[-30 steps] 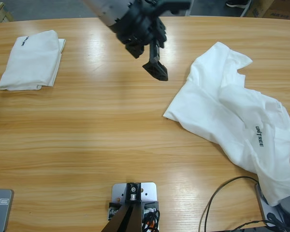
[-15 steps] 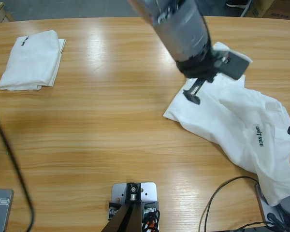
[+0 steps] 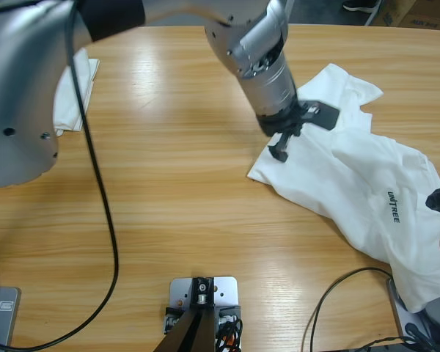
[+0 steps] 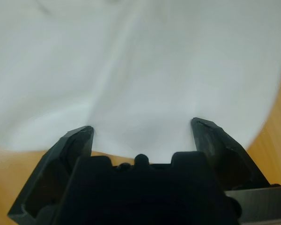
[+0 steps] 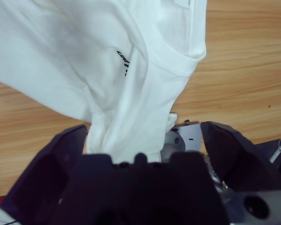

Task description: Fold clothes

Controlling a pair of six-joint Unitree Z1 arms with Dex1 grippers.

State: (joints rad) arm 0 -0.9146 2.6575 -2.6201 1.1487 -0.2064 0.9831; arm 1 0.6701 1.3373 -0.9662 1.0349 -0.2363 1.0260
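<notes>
Crumpled T-shirt point(image 3: 352, 183) lies on bench point(image 3: 169, 205), long axis diagonal. Left claw point(image 3: 281, 147) spread wide over its near corner. Right claw point(image 5: 145, 136) wide above cloth. Folded T-shirt point(image 3: 72, 103) well apart.

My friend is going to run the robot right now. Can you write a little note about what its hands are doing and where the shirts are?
Left hand: open, right over the near-left edge of the crumpled T-shirt, with cloth between its jaws in the left wrist view. No grip yet.
Right hand: open, well above the same shirt's far right side, beside the neck opening.
The crumpled T-shirt lies unfolded on the right of the wooden table. The black lettering faces up.
A folded T-shirt sits at the table's far left, partly hidden by the arm.
Done: one shirt folded. Left: grip, spread and fold the second.
</notes>
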